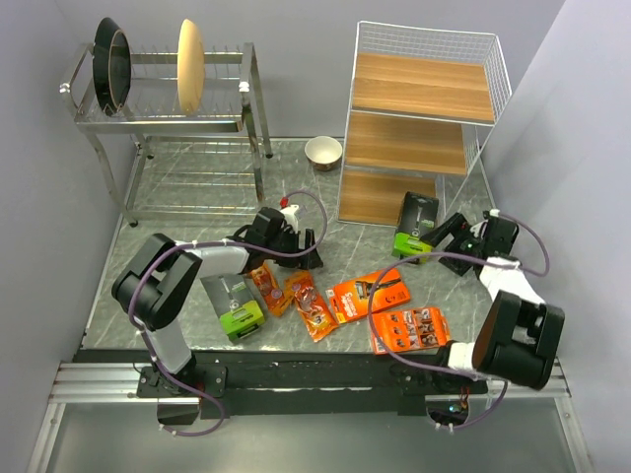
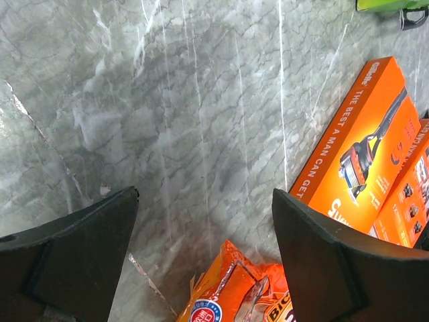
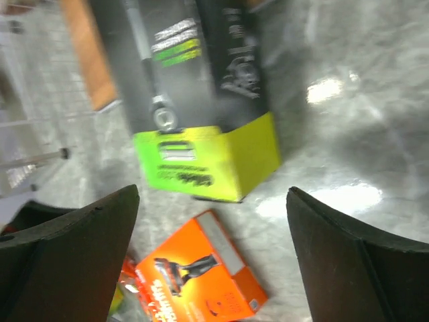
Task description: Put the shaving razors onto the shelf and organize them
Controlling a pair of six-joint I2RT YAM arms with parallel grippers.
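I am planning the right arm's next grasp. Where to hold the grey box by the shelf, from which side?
Probably across the long sides of the box, behind its lime end, from the near side: that end points at the open right end effector.

Shows grey box point(image 1: 416, 227) leaning at shelf point(image 1: 419, 87) foot nr R gripper point(image 1: 441, 235); 2nd box point(image 1: 235, 307) + 4 orange packs point(image 1: 370, 294) on surface point(image 1: 296, 177).
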